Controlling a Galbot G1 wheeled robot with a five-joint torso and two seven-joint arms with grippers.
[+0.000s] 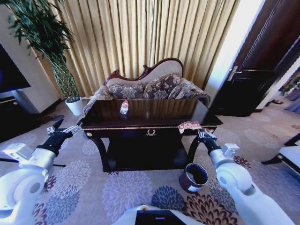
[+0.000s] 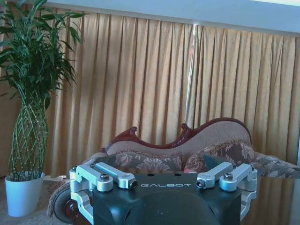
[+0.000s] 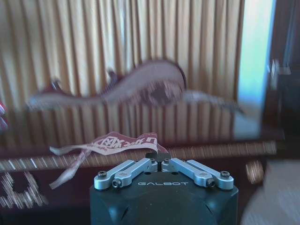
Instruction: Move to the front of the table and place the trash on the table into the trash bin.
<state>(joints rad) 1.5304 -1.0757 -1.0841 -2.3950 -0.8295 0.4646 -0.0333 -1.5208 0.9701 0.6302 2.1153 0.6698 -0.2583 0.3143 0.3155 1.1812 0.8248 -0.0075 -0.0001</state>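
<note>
The dark glossy table [image 1: 159, 123] stands straight ahead. A clear bottle with a red cap [image 1: 124, 107] is upright on its top, left of centre. My right gripper [image 1: 203, 135] [image 3: 160, 162] is at the table's front right corner, shut on the brownish-red wrapper [image 1: 189, 125] [image 3: 108, 143], which hangs out over the table edge. The dark maroon trash bin [image 1: 194, 177] sits on the carpet below that gripper, beside the table's right leg. Off the table's left end, my left gripper [image 1: 63, 129] [image 2: 166, 183] is held open with nothing in it.
A patterned sofa [image 1: 150, 86] with cushions stands behind the table, against gold curtains. A tall plant in a white pot [image 1: 75, 107] [image 2: 23, 194] is at the back left. A dark door [image 1: 262, 70] and a chair [image 1: 287, 157] are on the right. Floral carpet lies in front.
</note>
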